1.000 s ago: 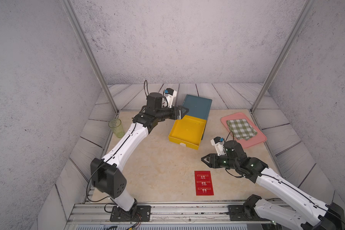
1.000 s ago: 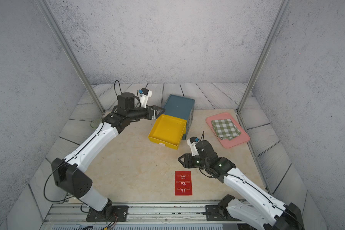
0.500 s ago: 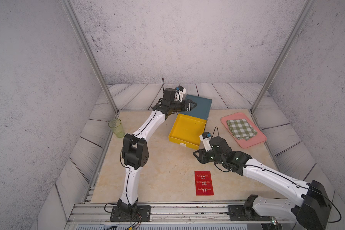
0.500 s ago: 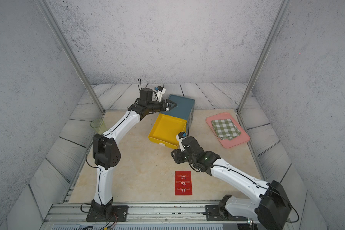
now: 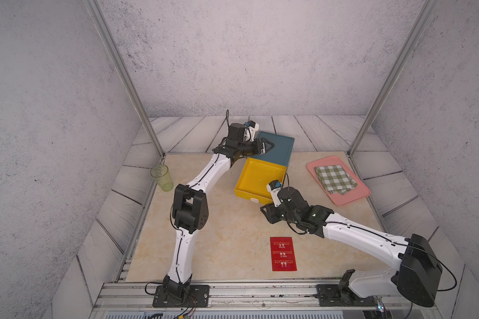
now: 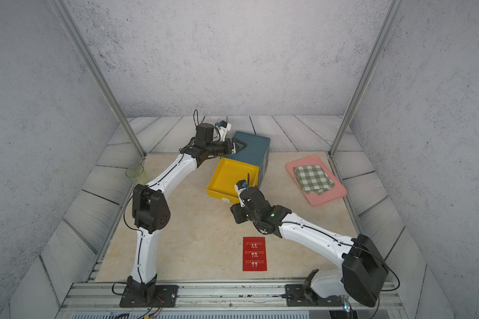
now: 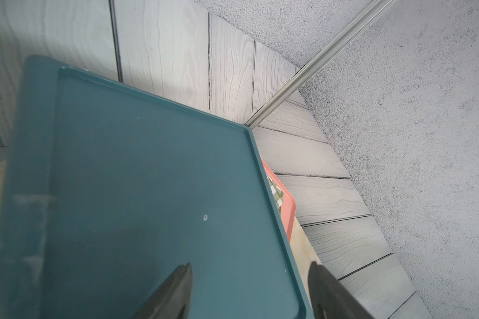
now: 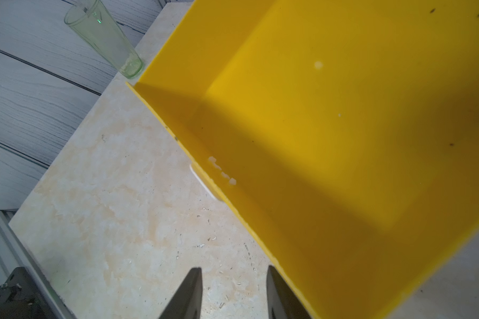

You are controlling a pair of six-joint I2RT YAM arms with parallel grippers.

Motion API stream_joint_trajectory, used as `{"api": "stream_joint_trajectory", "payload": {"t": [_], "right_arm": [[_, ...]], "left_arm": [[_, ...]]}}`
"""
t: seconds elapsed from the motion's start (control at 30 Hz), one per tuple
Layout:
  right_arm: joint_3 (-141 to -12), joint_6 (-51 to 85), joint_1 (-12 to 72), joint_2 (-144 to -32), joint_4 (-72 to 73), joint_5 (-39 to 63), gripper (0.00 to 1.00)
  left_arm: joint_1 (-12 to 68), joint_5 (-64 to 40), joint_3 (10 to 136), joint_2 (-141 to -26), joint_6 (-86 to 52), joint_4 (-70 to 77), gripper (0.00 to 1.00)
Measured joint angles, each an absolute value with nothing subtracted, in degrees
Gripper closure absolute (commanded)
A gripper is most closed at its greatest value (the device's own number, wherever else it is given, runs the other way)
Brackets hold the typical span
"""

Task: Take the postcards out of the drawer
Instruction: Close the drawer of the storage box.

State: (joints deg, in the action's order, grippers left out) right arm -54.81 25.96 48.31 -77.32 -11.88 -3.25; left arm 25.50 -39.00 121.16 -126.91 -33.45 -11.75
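Note:
The red postcards (image 5: 283, 254) (image 6: 254, 254) lie flat on the table near its front edge, outside the drawer. The yellow drawer (image 5: 257, 176) (image 8: 343, 138) stands pulled out of the teal cabinet (image 5: 281, 149) (image 7: 150, 179), and its visible floor is bare. My left gripper (image 5: 270, 145) (image 7: 250, 265) hovers open above the cabinet's top, holding nothing. My right gripper (image 5: 263, 209) (image 8: 233, 268) is well above the table just in front of the drawer's front wall, jaws apart and empty, one fingertip (image 8: 271, 272) close to the drawer's rim.
A green glass (image 5: 162, 176) (image 8: 105, 41) stands at the table's left edge. At the right lies a pink tray (image 5: 354, 193) with a folded green-checked cloth (image 5: 335, 178). Metal frame posts (image 5: 371, 110) rise at the back corners.
My right gripper has moved slightly left along the drawer's front, its jaws narrowing a little. My left gripper has shifted right, over the cabinet top.

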Motion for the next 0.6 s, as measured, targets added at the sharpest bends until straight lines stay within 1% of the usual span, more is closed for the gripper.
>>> {"api": "stream_joint_trajectory", "payload": {"t": [0.6], "right_arm": [[-57.17,22.41,48.49,-81.97,-7.07,-10.33,0.57]], "left_arm": [[25.50,-39.00,121.16,-126.91,-31.94,-12.25,0.28]]}}
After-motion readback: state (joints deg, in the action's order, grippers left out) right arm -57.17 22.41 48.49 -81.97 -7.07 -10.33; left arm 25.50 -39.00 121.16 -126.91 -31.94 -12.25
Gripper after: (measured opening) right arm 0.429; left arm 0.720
